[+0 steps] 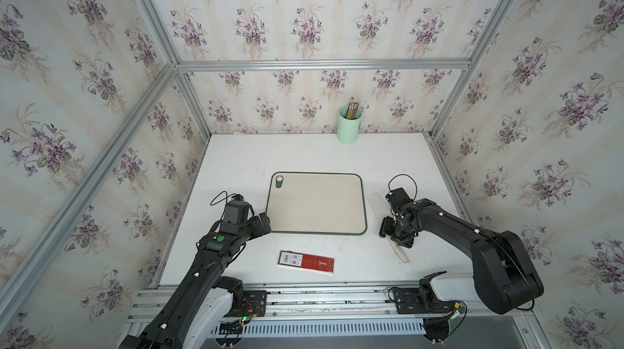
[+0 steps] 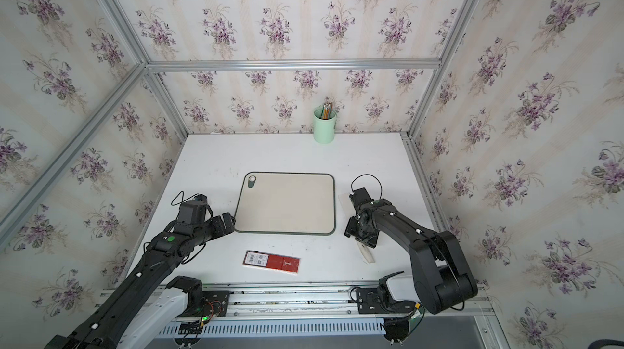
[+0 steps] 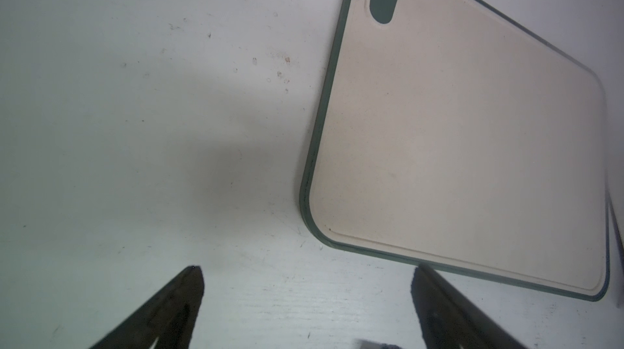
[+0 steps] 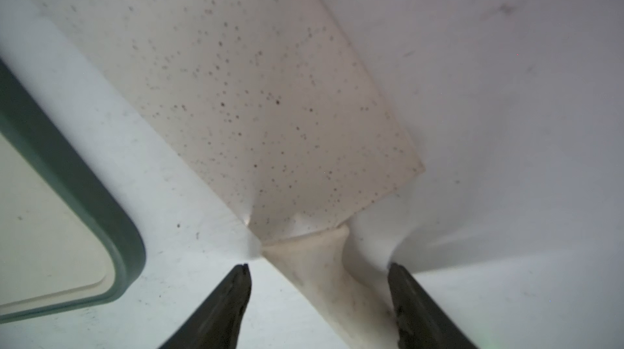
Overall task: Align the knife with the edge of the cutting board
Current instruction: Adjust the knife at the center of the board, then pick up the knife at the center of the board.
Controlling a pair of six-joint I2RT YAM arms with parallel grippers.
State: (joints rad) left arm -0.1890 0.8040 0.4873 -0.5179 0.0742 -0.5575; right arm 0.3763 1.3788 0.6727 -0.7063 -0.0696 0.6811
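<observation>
The small all-white, cleaver-shaped plastic knife lies flat on the white tabletop. It's just beside the right-hand side of the large beige rounded-corner cutting board with the thin dark green rim, near it but not touching. And it's crooked: the blade end sits close to the board's edge, while the cream curved handle slants away toward the front. Not aligned yet.

By the look of it this is a light, stiff, smooth piece, and I'd expect it to skid across the table at a nudge. The flat blade offers no purchase, so the handle, close to where it meets the blade, is the place to take it. That's exactly where the right gripper sits, jaws apart, a finger on each side of the handle, with bare table showing between the handle and one finger. Nothing clamped.

Across the board, the left gripper sits by the near left corner, jaws spread wide and empty.

Further out, a flat red rectangular box lies toward the front, well apart from the knife. A mint-green cup of pencils stands at the back wall. Nothing lies between knife and board edge. The one worry, I'd say, is the blade catching the board's rim as it swings round.
</observation>
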